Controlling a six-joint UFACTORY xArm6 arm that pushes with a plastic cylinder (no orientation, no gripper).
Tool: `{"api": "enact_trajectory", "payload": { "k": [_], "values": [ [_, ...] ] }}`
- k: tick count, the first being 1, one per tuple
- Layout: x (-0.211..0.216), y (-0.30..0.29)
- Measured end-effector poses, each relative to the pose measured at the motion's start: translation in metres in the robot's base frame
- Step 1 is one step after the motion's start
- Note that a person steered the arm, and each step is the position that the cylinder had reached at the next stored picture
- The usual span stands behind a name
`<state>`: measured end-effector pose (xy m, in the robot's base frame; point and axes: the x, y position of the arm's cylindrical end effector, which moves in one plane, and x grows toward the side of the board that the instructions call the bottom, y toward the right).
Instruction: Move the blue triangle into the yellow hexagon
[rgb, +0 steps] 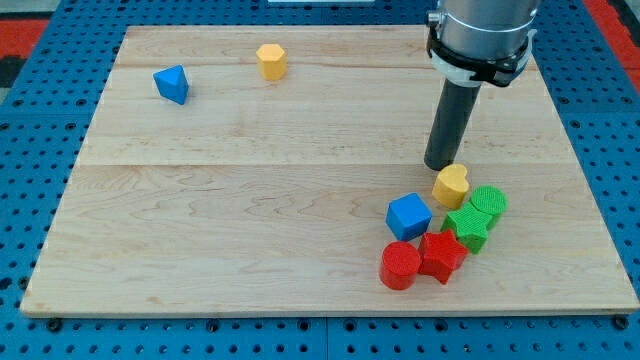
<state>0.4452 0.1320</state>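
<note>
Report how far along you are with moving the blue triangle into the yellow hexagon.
Done: nothing yet. The blue triangular block sits near the wooden board's upper left, apart from the yellow hexagonal block, with bare wood between them. In hand: my tip is far off at the view's right, just above a yellow heart-shaped block. Left: travel to the triangle's left side, then push it right to the hexagon.

Bare board (no blocks) between blue triangle (172, 84) and yellow hexagon (271, 61).
</note>
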Motion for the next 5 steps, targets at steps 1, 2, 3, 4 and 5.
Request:
{"api": "enact_trajectory", "payload": {
  "k": [1,2,3,4,5],
  "values": [
    [0.0,-0.005],
    [-0.002,-0.011],
    [-0.005,-0.027],
    [-0.051,-0.068],
    [-0.056,-0.158]
  ]
}}
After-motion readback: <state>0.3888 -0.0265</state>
